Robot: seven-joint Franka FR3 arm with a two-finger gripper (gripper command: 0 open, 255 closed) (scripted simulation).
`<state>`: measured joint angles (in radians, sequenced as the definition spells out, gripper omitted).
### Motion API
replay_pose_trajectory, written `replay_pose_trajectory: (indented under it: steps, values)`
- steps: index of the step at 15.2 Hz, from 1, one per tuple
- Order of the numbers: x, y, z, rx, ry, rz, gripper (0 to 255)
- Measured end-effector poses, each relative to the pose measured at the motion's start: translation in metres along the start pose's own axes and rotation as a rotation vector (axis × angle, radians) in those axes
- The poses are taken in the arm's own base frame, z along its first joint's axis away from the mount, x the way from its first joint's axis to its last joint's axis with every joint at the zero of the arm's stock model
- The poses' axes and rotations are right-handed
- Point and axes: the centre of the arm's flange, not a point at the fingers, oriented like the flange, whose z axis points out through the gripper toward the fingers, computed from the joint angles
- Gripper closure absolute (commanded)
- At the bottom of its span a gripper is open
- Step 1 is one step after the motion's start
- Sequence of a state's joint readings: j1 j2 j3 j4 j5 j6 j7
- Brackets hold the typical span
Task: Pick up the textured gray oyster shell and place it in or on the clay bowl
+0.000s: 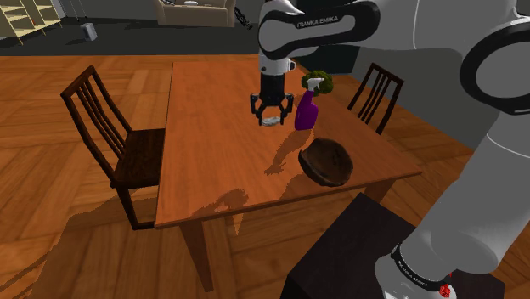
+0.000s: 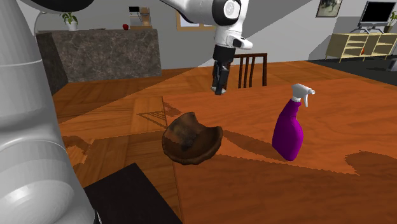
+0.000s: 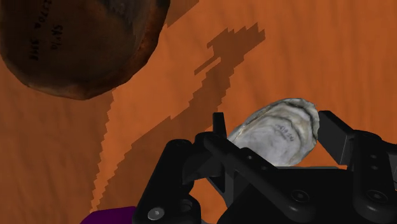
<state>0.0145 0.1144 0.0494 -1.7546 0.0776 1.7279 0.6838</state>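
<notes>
The gripper (image 1: 270,117) pinched the oyster shell (image 3: 280,130) between its 2 fingers, clear above the table (image 1: 212,153). The clay bowl (image 1: 325,161) lay near, toward the shoulder view's lower right, not yet beneath the shell.

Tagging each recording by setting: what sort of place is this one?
Probably a home's open dining area: a wooden table with a dining chair beside it, a stone-faced counter behind, and a sofa further off.

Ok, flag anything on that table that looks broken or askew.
The brown bowl looks tilted, and its rim has a ragged notch, as if chipped. The purple spray bottle stands upright; the oyster shell sits in the jaws.
</notes>
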Motion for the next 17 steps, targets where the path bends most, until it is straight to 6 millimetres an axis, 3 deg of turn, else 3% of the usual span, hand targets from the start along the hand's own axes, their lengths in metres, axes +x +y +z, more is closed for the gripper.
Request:
replay_pose_trajectory:
  steps: [8,17]
  values:
    - [-0.009,0.004,-0.035,0.000,0.000,0.000,255]
    - [-0.068,0.100,-0.028,-0.001,0.000,0.000,255]
